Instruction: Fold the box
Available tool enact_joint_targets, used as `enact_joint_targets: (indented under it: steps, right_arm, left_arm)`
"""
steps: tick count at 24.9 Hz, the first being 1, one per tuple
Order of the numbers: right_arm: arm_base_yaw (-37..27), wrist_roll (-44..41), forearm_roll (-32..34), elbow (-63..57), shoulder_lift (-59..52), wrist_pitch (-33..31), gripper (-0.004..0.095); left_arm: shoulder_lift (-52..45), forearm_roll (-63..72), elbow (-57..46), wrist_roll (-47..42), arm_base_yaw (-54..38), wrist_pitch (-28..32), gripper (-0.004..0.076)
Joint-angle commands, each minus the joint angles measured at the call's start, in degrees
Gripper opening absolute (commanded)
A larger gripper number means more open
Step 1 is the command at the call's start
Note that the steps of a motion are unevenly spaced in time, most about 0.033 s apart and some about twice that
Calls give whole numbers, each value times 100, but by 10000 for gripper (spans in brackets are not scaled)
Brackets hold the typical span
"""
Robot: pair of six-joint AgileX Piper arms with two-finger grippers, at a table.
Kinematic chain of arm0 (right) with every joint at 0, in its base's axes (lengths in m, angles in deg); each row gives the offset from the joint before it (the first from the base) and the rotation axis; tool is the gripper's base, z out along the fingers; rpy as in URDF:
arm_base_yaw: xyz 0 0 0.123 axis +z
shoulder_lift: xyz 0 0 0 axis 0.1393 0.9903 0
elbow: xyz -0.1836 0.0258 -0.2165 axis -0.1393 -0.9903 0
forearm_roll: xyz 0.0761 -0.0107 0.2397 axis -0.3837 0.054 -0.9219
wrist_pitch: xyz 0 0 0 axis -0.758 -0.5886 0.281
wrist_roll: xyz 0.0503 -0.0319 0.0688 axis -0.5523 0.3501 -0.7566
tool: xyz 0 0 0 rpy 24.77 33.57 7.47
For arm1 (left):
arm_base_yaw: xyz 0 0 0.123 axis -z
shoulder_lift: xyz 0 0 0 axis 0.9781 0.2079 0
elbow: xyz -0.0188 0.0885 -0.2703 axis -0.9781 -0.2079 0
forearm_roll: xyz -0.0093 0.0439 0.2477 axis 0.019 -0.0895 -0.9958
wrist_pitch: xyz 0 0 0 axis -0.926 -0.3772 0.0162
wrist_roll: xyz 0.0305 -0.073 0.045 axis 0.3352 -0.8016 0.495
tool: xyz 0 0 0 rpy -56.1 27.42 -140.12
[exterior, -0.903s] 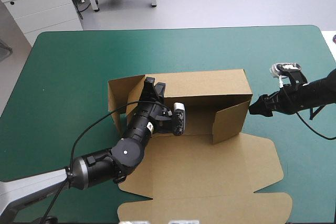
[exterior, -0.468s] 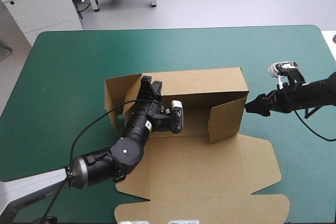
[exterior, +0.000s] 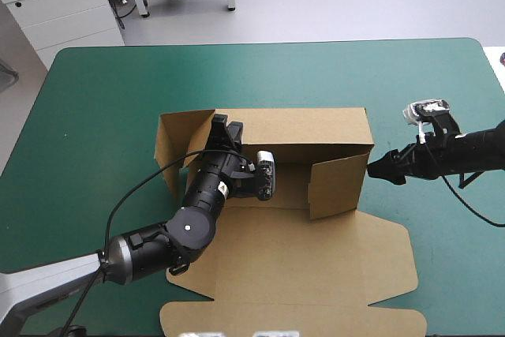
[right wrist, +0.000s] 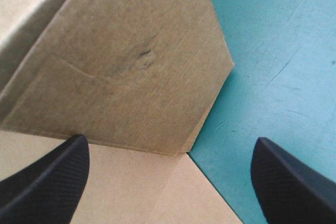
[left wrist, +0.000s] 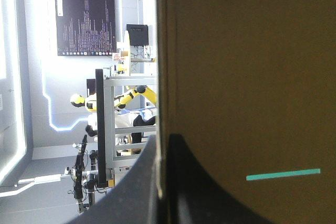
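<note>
The brown box [exterior: 316, 262] sits mid-table on the teal-green cover [exterior: 102, 92], its walls raised and lid flat toward the near edge, as the left gripper [left wrist: 163, 141] pinches a raised wall near the box's left end and the right gripper [right wrist: 169, 139], fingers spread, hovers just beside the right end flap.

The high view overlooks the table [exterior: 118, 92]; both wrist views sit close against the box [exterior: 316, 128].
</note>
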Motion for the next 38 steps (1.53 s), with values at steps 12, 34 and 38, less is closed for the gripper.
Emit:
enact_joint_targets:
  steps: [12,34,38]
  right_arm:
    - [34,-531,-68,-264,-953,-343,768]
    - [34,106,-149,-977,-1515,710,768]
    - [34,217,-363,-1131,-1418,804,768]
  left_arm:
    - [-213,-302,158,-76,43,30,-10]
    - [-213,-302,158,-174,43,30,-10]
    - [-213,-302,158,-174,43,30,-10]
